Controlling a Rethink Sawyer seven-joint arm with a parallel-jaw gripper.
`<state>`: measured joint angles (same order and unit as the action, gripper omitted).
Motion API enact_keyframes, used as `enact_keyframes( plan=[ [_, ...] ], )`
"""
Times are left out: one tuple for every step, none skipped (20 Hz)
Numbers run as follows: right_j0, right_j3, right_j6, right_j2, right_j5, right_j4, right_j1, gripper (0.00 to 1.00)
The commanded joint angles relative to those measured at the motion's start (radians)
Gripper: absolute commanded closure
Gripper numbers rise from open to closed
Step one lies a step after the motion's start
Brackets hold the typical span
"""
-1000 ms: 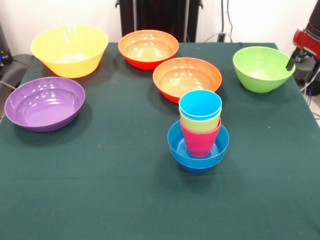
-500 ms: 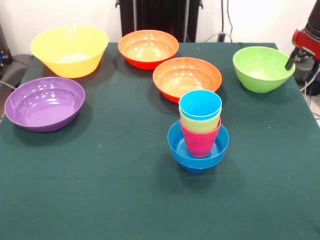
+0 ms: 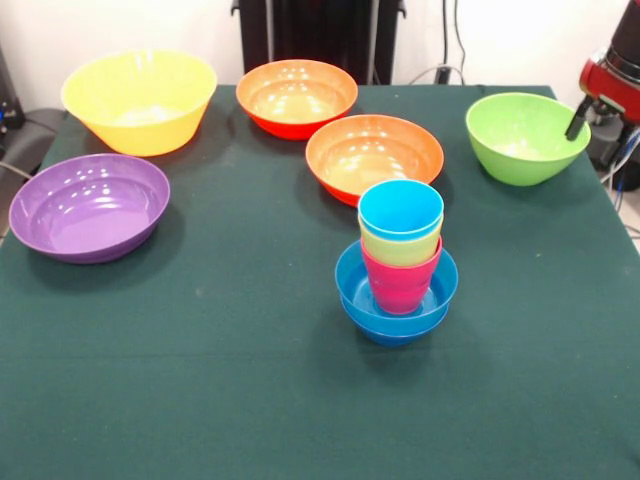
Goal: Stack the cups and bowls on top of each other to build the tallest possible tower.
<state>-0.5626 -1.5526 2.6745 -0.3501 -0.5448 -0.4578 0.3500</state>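
Tower: I'm seeing the light blue ribbed plastic cup (image 3: 401, 210) nesting in the translucent yellow cup (image 3: 400, 247), that in the red-pink cup (image 3: 401, 282), all sitting in the small glossy blue plastic bowls (image 3: 396, 300) mid-table.
Gripper: the black gripper (image 3: 578, 121) is hovering just beside the lime green round plastic bowl (image 3: 524, 137); I can't tell its opening.
Handling: I'm judging the bowl light, stiff, slippery; I'm aiming for its rim.
Writing: I'm reading none.

The tower (image 3: 398, 265) stands mid-counter (image 3: 200, 380): blue, yellow and pink cups nested in blue bowls. The tool (image 3: 578, 122) hangs beside the lime green bowl (image 3: 523, 137).
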Motion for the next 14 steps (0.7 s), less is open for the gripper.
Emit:
enact_keyframes(
  plan=[
    [0.028, -0.041, 0.000, 0.128, 0.061, 0.079, -0.081, 0.00],
    [0.030, -0.043, -0.001, 0.129, 0.061, 0.082, -0.079, 0.00],
    [0.020, -0.052, 0.007, 0.136, 0.067, 0.080, -0.077, 0.00],
    [0.020, -0.054, 0.007, 0.138, 0.067, 0.081, -0.076, 0.00],
    [0.014, -0.056, 0.014, 0.141, 0.069, 0.080, -0.077, 0.00],
    [0.012, -0.057, 0.017, 0.141, 0.071, 0.081, -0.078, 0.00],
    [0.006, -0.059, 0.023, 0.144, 0.077, 0.081, -0.080, 0.00],
    [0.006, -0.060, 0.024, 0.146, 0.079, 0.082, -0.081, 0.00],
    [0.005, -0.062, 0.025, 0.149, 0.084, 0.083, -0.083, 0.00],
    [0.004, -0.062, 0.026, 0.150, 0.086, 0.085, -0.084, 0.00],
    [-0.001, -0.059, 0.028, 0.150, 0.087, 0.085, -0.088, 0.00],
    [-0.004, -0.056, 0.029, 0.150, 0.089, 0.086, -0.092, 0.00],
    [-0.005, -0.056, 0.029, 0.151, 0.092, 0.086, -0.095, 0.00],
    [-0.006, -0.055, 0.030, 0.152, 0.095, 0.086, -0.098, 0.00]
  ],
)
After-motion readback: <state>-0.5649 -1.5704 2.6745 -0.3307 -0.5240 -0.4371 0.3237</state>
